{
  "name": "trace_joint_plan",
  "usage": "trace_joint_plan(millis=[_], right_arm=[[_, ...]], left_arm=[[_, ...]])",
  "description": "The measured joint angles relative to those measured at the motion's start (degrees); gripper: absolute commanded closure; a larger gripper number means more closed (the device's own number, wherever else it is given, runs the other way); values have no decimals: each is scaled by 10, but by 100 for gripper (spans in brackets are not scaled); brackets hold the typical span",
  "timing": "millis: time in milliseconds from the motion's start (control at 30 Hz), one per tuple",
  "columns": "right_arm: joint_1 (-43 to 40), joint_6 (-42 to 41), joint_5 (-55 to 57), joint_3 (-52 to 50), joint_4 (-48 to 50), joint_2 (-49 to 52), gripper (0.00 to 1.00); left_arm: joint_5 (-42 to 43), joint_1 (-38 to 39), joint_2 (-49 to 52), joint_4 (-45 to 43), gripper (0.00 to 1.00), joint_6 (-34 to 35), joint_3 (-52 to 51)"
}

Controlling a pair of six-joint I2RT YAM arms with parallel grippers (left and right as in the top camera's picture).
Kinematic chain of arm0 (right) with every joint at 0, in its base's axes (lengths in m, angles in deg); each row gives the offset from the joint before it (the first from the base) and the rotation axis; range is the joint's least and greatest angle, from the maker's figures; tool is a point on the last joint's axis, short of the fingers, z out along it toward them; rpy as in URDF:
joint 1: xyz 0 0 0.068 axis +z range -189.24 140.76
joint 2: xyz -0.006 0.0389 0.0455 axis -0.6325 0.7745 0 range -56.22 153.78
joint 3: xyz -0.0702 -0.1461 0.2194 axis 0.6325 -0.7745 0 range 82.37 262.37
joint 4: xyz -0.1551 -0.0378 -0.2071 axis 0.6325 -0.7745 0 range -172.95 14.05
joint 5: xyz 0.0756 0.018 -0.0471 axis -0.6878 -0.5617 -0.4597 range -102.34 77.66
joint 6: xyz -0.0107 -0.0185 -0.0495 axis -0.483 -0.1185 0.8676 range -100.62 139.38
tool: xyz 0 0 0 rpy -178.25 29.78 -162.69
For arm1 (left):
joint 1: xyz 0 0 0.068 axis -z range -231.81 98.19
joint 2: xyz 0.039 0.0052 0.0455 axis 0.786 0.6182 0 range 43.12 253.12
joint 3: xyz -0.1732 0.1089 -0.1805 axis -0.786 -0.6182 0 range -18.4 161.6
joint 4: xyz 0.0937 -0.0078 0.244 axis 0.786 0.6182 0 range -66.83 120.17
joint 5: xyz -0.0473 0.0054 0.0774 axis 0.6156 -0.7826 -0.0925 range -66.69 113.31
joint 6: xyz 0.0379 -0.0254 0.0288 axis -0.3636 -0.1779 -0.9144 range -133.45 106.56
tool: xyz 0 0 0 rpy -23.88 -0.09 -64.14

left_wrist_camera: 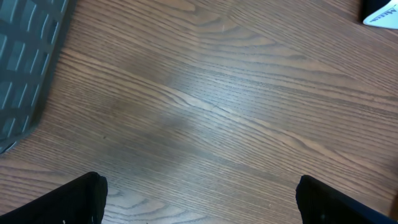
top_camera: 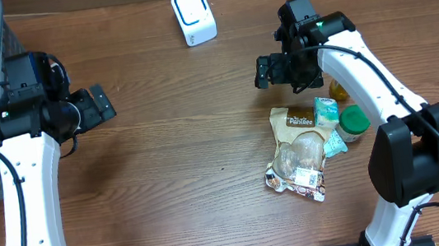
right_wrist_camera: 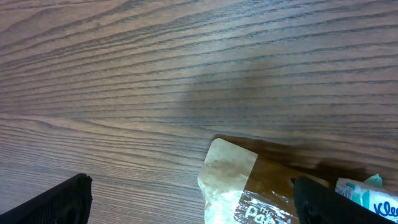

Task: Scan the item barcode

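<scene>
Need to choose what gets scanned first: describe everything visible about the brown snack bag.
The snack bag is brown paper-like packaging with white lettering across its top, a clear window showing pale rounded contents, and a white label at its lower corner. It lies flat on the wooden table, right of centre. Its right edge meets a teal tissue pack. Nothing holds it.

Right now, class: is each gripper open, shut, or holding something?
Left gripper: open, holding nothing.
Right gripper: open, holding nothing.
</scene>
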Motion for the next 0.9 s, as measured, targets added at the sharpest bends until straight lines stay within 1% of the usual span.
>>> trace_joint_plan(millis=[167,300,400,567,733,900], right_arm=[[15,0,0,0,0,0,0],[48,0,0,0,0,-6,0],[76,0,0,-3,0,-34,0],[121,0,-2,-3,2,-141,0],[127,0,-3,-3,3,-250,0],[122,0,-3,-3,1,-333,0]], left_arm=[[0,0,0,0,0,0,0],[0,0,0,0,1,0,0],[0,0,0,0,1,0,0],[0,0,0,0,0,0,0],[0,0,0,0,0,0,0],[0,0,0,0,1,0,0]])
